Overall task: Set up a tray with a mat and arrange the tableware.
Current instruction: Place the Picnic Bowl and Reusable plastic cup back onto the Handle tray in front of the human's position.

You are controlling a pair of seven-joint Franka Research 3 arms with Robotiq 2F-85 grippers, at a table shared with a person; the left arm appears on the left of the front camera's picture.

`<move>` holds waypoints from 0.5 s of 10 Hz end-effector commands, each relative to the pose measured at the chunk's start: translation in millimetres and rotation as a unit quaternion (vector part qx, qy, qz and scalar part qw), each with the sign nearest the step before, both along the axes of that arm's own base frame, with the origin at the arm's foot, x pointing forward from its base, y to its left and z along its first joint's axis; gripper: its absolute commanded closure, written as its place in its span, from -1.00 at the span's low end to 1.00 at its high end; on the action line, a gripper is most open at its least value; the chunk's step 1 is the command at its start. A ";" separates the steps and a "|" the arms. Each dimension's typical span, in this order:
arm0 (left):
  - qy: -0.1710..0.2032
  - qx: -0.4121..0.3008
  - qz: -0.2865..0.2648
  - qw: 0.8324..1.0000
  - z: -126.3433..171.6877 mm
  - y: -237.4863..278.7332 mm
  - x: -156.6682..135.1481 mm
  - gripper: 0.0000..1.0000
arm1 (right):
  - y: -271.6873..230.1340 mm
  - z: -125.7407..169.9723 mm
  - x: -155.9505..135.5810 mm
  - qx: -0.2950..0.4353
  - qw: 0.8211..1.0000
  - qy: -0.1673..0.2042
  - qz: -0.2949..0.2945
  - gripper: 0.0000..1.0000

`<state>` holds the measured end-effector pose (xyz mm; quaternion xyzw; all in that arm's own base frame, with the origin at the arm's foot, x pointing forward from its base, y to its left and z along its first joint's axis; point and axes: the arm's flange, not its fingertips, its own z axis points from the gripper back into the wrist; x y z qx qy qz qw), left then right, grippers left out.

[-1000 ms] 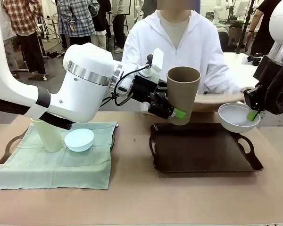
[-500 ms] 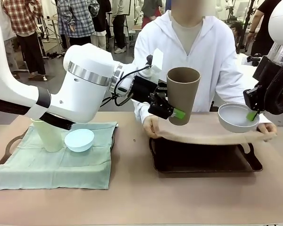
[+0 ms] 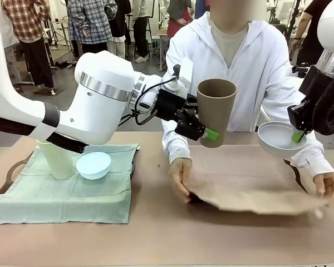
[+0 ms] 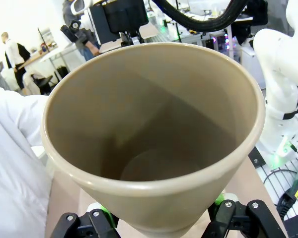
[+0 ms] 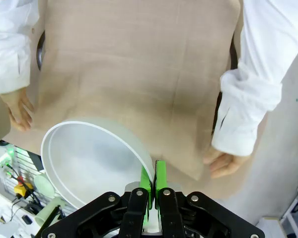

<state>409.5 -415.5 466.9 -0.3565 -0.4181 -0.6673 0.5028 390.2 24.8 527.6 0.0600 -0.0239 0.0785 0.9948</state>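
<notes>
A person's hands [image 3: 181, 177] spread a tan mat [image 3: 245, 178] while the left pincer [image 3: 203, 129] grips a tall brown cup [image 3: 215, 111] and the right pincer [image 3: 296, 133], clamped tight, pinches a whitish bowl's [image 3: 278, 139] rim.

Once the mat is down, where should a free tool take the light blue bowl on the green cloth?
Likely pinch the light blue bowl by its rim, coming from above: it sits upright and open, and the whitish bowl is held that way. Use the side away from the pale green cup.

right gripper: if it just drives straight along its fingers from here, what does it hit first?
Probably the tan mat the person is spreading over the tray. The right gripper, shut on the white bowl's rim, points down at it. Depth is unclear.
</notes>
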 end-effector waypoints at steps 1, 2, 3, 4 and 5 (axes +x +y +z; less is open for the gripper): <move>-0.007 -0.003 -0.006 1.000 2.0 -1.4 -0.1 0.83 | -0.4 0.6 -0.7 -0.003 1.000 -0.001 -0.001 0.97; -0.007 -0.003 -0.006 1.000 2.0 -1.4 -0.1 0.83 | -0.4 0.6 -0.7 -0.003 1.000 -0.001 -0.001 0.97; -0.007 -0.003 -0.006 1.000 2.0 -1.4 -0.1 0.83 | -0.4 0.6 -0.7 -0.003 1.000 -0.001 -0.001 0.97; -0.007 -0.003 -0.006 1.000 2.0 -1.4 -0.1 0.83 | -0.4 0.6 -0.7 -0.003 1.000 -0.001 -0.001 0.97; -0.007 -0.003 -0.006 1.000 2.0 -1.4 -0.1 0.83 | -0.4 0.6 -0.7 -0.003 1.000 -0.001 -0.001 0.97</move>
